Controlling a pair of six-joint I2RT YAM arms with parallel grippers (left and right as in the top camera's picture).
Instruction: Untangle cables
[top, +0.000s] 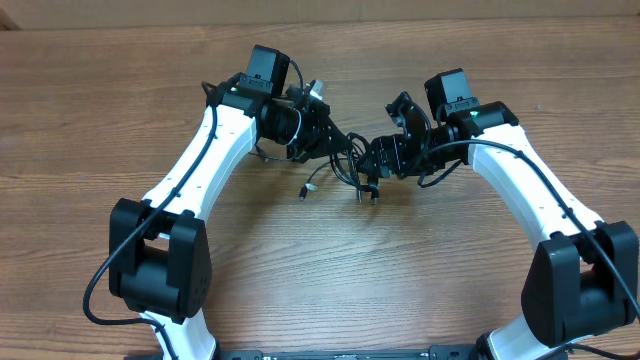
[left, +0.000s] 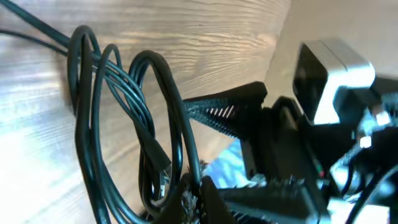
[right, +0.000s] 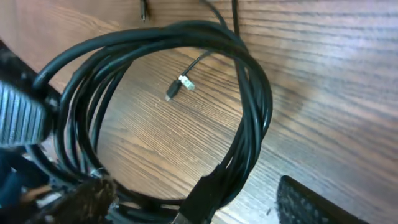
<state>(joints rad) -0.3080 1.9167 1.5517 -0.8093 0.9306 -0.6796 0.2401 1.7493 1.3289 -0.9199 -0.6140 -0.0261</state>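
Observation:
The cables (top: 347, 162) are a knotted bundle of thin black cords hanging between my two grippers over the middle of the table. Two loose plug ends (top: 304, 190) hang above the wood below it. My left gripper (left: 198, 188) is shut on a strand at the bottom of the cables (left: 99, 124), which loop up to its left. My right gripper (right: 196, 205) is open, its fingers (right: 311, 202) standing wide on either side of the cables (right: 249, 118). A black plug (right: 200, 198) lies between them without being pinched. A small metal-tipped end (right: 180, 83) hangs above the table, seen through the loop.
The wooden table (top: 120, 90) runs all round. The two white arms (top: 200, 160) reach in from the front corners and nearly meet, with the right gripper's ribbed finger (left: 227, 106) and camera (left: 329, 74) close in front of the left wrist.

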